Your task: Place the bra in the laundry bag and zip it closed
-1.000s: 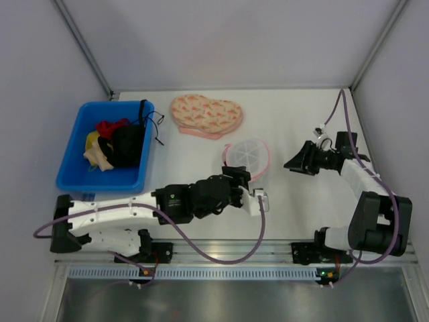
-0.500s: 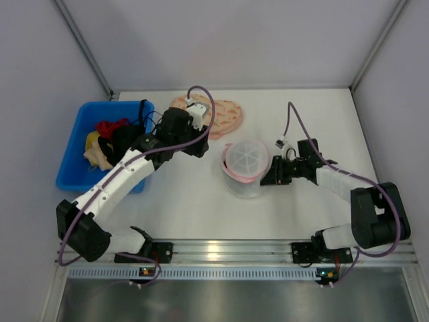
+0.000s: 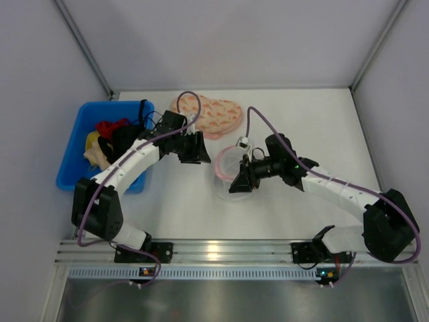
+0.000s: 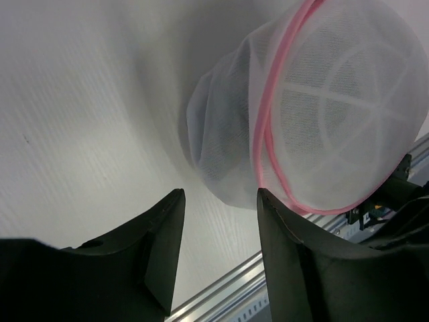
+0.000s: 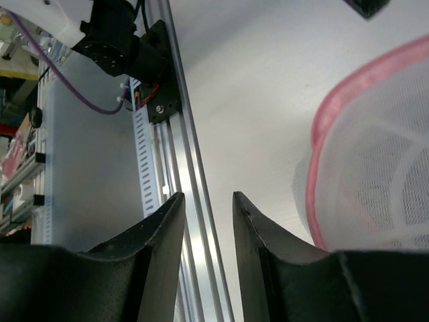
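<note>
The laundry bag, a round white mesh pouch with a pink zip rim, stands mid-table. It also shows in the left wrist view and the right wrist view. The bra, a black fabric piece, lies in the blue bin among other clothes. My left gripper is open and empty just left of the bag. My right gripper is open and empty over the bag's front right side, pointing toward the front rail. It hides part of the bag from above.
A peach-pink heart-shaped patterned piece lies at the back, behind the bag. The bin holds red, yellow and cream garments. The aluminium front rail runs along the near edge; walls close the left, right and back.
My left gripper came down from the bag's front to the bag's left side. My right gripper moved left onto the bag's front. The bag shifted slightly left.
</note>
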You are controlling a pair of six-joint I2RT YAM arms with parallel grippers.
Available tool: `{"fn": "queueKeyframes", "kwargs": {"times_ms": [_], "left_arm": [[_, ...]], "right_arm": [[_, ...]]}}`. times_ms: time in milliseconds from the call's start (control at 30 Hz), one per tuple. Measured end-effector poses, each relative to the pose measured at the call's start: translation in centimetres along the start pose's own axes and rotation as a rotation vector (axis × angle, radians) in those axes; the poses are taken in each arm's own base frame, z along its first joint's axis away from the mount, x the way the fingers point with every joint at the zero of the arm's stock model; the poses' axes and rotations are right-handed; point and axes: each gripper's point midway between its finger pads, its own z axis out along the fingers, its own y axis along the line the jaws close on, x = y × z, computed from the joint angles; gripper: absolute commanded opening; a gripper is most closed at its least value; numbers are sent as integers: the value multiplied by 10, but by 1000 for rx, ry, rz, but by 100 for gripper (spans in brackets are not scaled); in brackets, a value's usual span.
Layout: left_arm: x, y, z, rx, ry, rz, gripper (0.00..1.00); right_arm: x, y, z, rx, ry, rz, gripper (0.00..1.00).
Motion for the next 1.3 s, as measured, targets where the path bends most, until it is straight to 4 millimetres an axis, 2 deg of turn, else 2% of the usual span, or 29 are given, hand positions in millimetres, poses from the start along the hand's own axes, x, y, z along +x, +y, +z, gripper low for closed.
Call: {"fn": "queueKeyframes", "kwargs": {"times_ms": [133,233,267,300,333,367,467,500,633,733,800,967,1067,1200,1300], "left_arm": [[15,-4,8,47,63,-59,56],[22,-9,13,93,96,-93,60],[22,-12,14,114,103,-98,60],[21,-15,16,135,105,-97,59],[20,-21,18,169,108,-93,59],[19,-24,20,192,111,-91,58],[16,-32,27,261,124,-94,47],[15,-33,31,275,132,-100,40],[4,-33,49,295,152,-109,29],[-14,-34,58,305,139,-99,28],[-31,-36,59,321,112,-83,28],[-72,-33,52,377,38,-33,48],[-93,-19,47,382,-4,-13,52],[-101,-3,39,369,-26,4,55],[-88,-3,35,385,1,2,56]], "right_arm": [[-16,28,-21,-27,10,-138,41],[-35,50,-47,-5,-39,-267,62],[-44,54,-59,30,-73,-317,73],[-51,56,-69,64,-103,-353,77],[-59,53,-80,113,-135,-390,82],[-68,48,-92,177,-175,-420,99],[-90,19,-134,443,-301,-443,99],[-93,9,-147,528,-336,-437,99],[-84,-27,-180,741,-364,-369,99],[-74,-48,-185,789,-323,-304,100],[-61,-64,-182,772,-266,-235,99],[-26,-102,-179,648,-184,31,99],[-15,-118,-179,567,-198,194,98],[-8,-137,-166,428,-226,413,93],[-9,-144,-155,353,-271,504,90]]}}
